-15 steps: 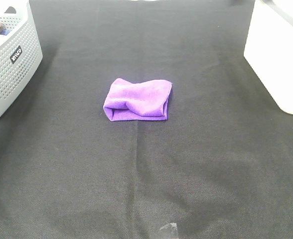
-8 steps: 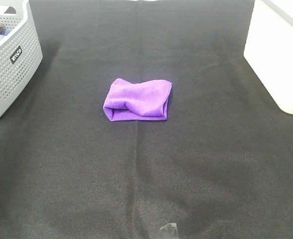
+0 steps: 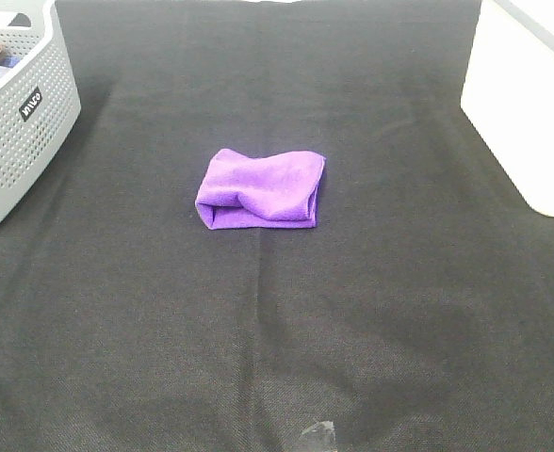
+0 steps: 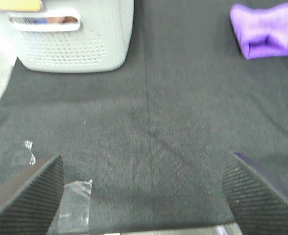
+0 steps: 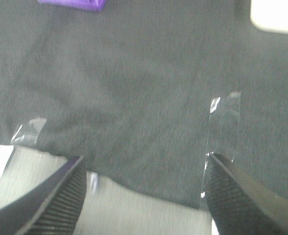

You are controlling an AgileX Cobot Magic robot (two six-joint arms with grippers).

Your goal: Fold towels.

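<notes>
A purple towel [image 3: 261, 190] lies folded into a small bundle at the middle of the black cloth-covered table [image 3: 277, 330]. It also shows in the left wrist view [image 4: 269, 29], and its edge shows in the right wrist view [image 5: 73, 4]. Neither arm shows in the exterior high view. My left gripper [image 4: 144, 196] is open and empty, high over the black cloth, well apart from the towel. My right gripper [image 5: 144, 191] is open and empty above the table's front edge, also far from the towel.
A grey perforated basket [image 3: 18, 122] holding cloth items stands at the far left, also in the left wrist view [image 4: 70, 39]. A white bin [image 3: 531, 104] stands at the far right. Clear tape strips [image 5: 222, 117] hold the cloth near the front edge.
</notes>
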